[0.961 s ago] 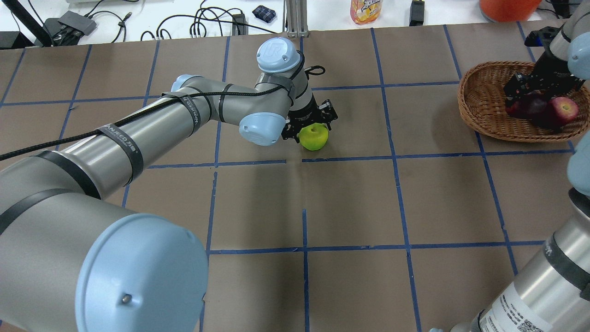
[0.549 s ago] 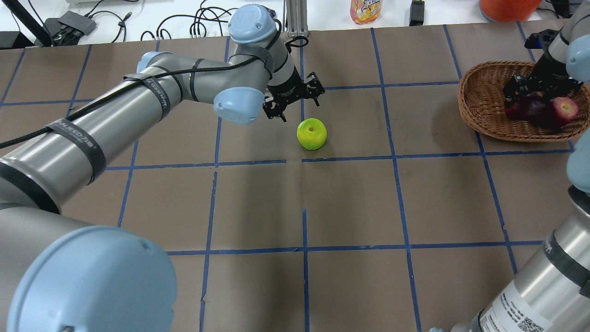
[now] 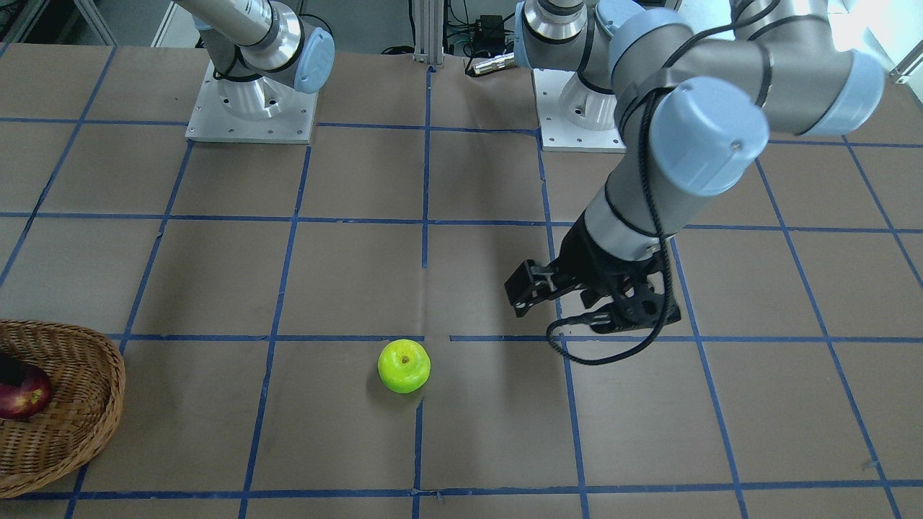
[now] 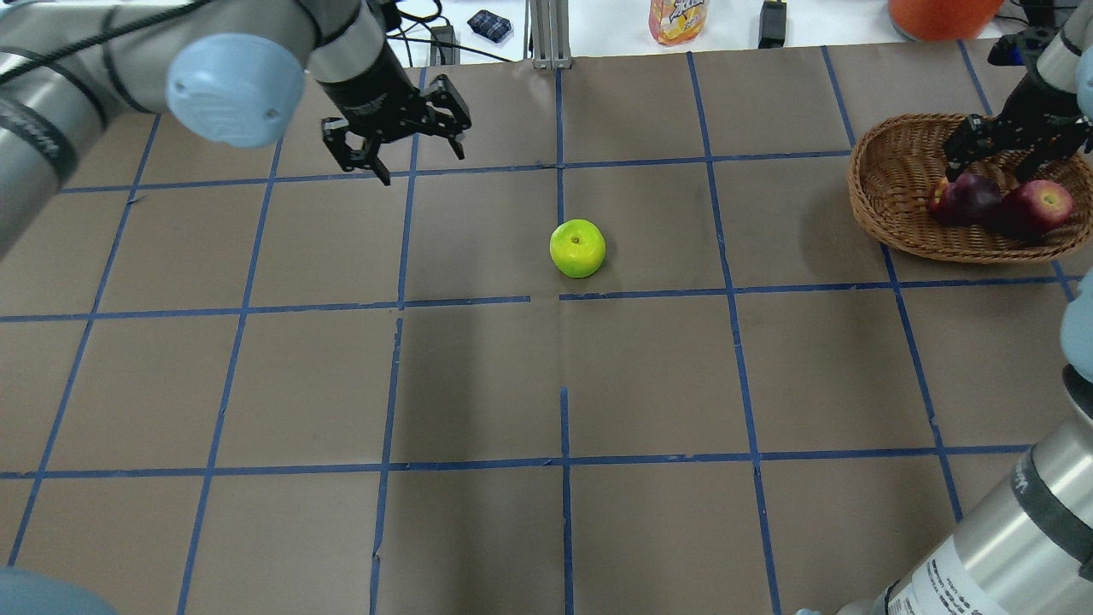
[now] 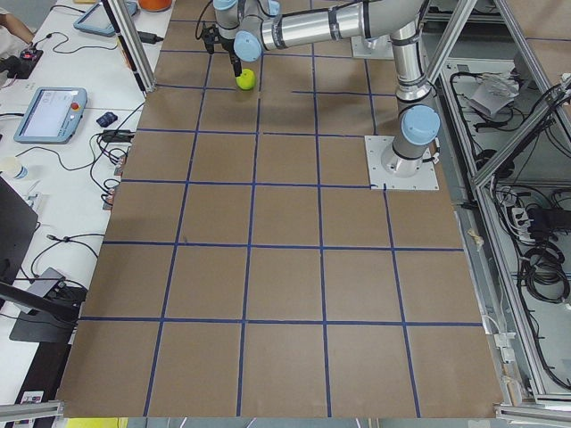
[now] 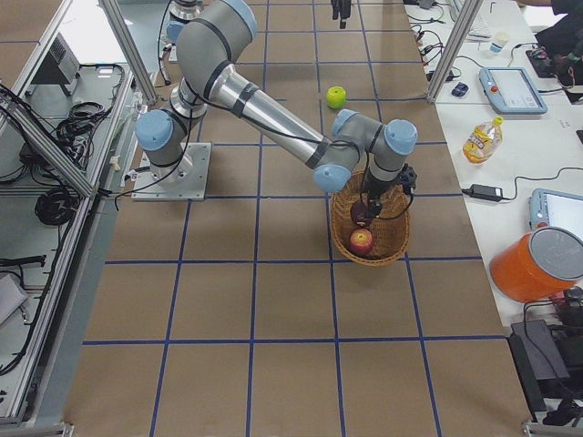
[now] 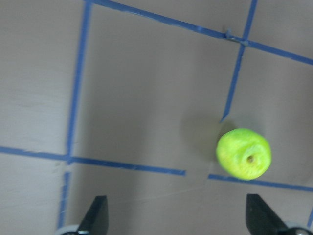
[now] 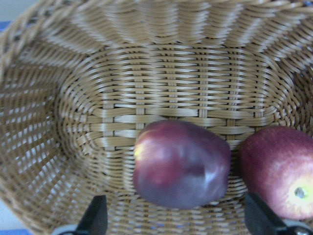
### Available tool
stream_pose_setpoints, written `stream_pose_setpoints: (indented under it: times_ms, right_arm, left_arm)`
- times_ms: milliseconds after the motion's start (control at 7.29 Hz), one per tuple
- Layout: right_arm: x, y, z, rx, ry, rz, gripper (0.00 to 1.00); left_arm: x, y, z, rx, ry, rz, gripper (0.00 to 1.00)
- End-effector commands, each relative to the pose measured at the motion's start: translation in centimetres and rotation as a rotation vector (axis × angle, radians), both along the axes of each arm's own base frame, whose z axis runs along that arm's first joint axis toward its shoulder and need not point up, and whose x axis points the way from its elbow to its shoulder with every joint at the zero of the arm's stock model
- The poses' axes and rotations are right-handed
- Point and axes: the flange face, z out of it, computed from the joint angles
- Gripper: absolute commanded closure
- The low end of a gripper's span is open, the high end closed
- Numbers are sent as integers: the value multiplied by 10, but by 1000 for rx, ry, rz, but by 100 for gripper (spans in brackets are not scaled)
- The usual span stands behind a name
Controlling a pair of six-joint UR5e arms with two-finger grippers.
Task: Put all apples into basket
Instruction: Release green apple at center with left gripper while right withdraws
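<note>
The brown paper-covered table [image 4: 649,384], gridded with blue tape, is carrying everything. At its far right edge in the overhead view, the shallow oval basket of woven brown wicker [image 4: 884,201] is sitting with two apples lying side by side inside it: the dark purple-maroon apple [image 4: 965,198] and the red apple with a yellowish top [image 4: 1037,205]. The right gripper [image 4: 999,162] is hovering over the basket just above the maroon one, fingers spread wide, gripping nothing. The left gripper [image 4: 410,162] is hanging above the table, also wide open and empty, well apart from the bright lime green apple [image 4: 578,248], which is resting stem-up on the bare paper near the table's middle, outside the basket.
</note>
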Motion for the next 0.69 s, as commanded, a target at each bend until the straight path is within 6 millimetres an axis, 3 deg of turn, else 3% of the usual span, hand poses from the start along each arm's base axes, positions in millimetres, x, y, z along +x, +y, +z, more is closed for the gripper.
stream_pose_setpoints:
  times_ms: [0, 275, 412, 549]
  right_arm:
    - [87, 6, 62, -25, -17, 65, 0]
    - [231, 1, 63, -11, -26, 42, 0]
    - [297, 7, 57, -6, -84, -15, 0]
    - [342, 10, 45, 17, -108, -120, 0]
  left_arm:
    - [39, 54, 76, -28, -68, -12, 0]
    - [46, 94, 98, 11, -122, -31, 0]
    - [47, 98, 101, 18, -137, -30, 0]
    - [47, 106, 113, -11, -142, -26, 0]
